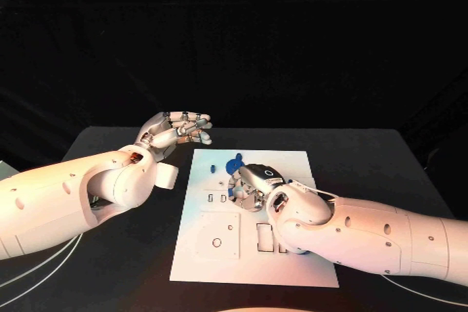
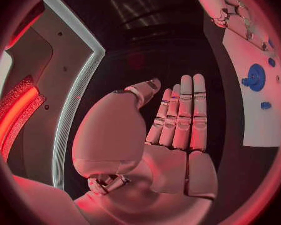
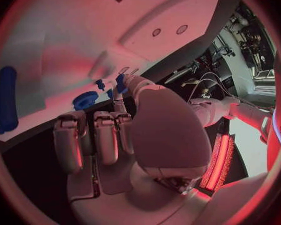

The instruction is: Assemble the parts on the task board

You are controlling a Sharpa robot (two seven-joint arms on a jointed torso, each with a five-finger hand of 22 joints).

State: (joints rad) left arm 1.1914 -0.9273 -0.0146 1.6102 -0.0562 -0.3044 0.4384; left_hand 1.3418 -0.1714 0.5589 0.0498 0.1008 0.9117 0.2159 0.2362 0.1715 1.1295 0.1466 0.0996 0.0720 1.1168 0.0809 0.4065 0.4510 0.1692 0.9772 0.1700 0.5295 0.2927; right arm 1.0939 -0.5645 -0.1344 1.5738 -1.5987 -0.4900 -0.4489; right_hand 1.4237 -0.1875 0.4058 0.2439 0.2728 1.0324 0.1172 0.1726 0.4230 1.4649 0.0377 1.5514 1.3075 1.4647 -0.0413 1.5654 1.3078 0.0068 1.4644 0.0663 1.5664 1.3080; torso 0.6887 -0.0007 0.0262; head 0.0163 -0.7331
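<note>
Fingers apart and palm bare, the left hand (image 1: 178,129) hovers over the black desk (image 1: 117,258) just beside the far left corner of the white task board (image 1: 255,258). A round blue part (image 1: 234,166) lies on the board's far half. Close beside it, the right hand (image 1: 255,183) reaches down and pinches a small blue part (image 3: 121,81) at its fingertips.

You've got a matte black rectangular table (image 1: 390,156) here, with pitch-dark backdrop (image 1: 234,48) behind it. Red glow strip light (image 3: 217,160) off to the side.
</note>
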